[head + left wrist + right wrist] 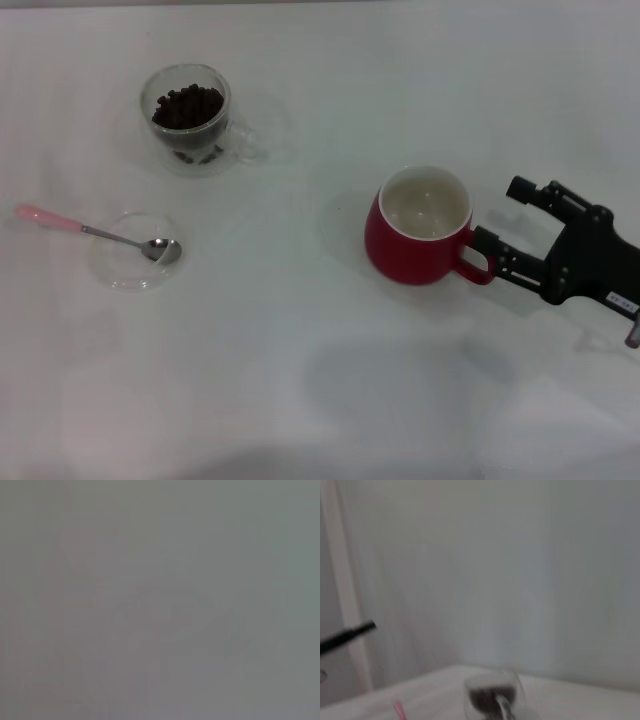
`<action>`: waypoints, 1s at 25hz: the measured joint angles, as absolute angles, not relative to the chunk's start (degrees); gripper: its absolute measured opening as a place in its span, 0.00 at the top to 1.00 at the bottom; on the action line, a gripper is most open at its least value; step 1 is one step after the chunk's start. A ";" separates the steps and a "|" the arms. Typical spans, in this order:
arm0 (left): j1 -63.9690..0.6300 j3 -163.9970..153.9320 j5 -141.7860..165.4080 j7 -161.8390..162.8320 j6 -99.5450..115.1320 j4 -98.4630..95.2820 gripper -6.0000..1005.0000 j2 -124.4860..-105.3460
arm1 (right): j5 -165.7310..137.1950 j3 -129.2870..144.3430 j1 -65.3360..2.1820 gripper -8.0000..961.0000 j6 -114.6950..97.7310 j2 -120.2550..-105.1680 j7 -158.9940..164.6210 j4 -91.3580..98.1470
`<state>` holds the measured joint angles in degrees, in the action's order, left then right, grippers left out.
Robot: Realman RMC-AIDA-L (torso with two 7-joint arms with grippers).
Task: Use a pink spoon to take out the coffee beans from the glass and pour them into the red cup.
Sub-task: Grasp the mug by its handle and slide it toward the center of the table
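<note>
The glass (pixel 187 118) stands at the far left, holding the coffee beans (pixel 187 105). The pink spoon (pixel 95 232) lies near the left edge with its bowl resting in a flat clear saucer (pixel 135 250). The red cup (pixel 422 226) stands upright and empty right of centre, its handle (pixel 478 267) pointing right. My right gripper (pixel 503 214) is open just right of the cup, one finger (pixel 490 243) beside the handle. The right wrist view shows the glass (pixel 492 696) and the spoon's pink handle (pixel 399 710) far off. My left gripper is out of view.
The white table (pixel 300 380) carries everything. The glass sits directly on the table. The left wrist view shows only plain grey. A thin dark bar (pixel 347 634) crosses the edge of the right wrist view.
</note>
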<state>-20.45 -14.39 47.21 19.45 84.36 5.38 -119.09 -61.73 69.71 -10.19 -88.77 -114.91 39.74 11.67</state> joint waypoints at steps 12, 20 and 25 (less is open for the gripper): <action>-19.63 -14.59 47.54 19.42 84.36 4.25 0.38 -119.17 | -61.92 71.91 -9.87 0.12 -86.02 -115.22 39.23 9.72; -19.35 -14.58 47.55 19.62 84.51 4.26 0.38 -119.21 | -61.74 74.52 -10.48 0.12 -84.02 -115.47 38.83 8.84; -19.06 -14.59 47.55 19.54 84.53 4.30 0.38 -119.28 | -59.95 73.70 -10.68 0.12 -82.05 -115.56 38.76 8.84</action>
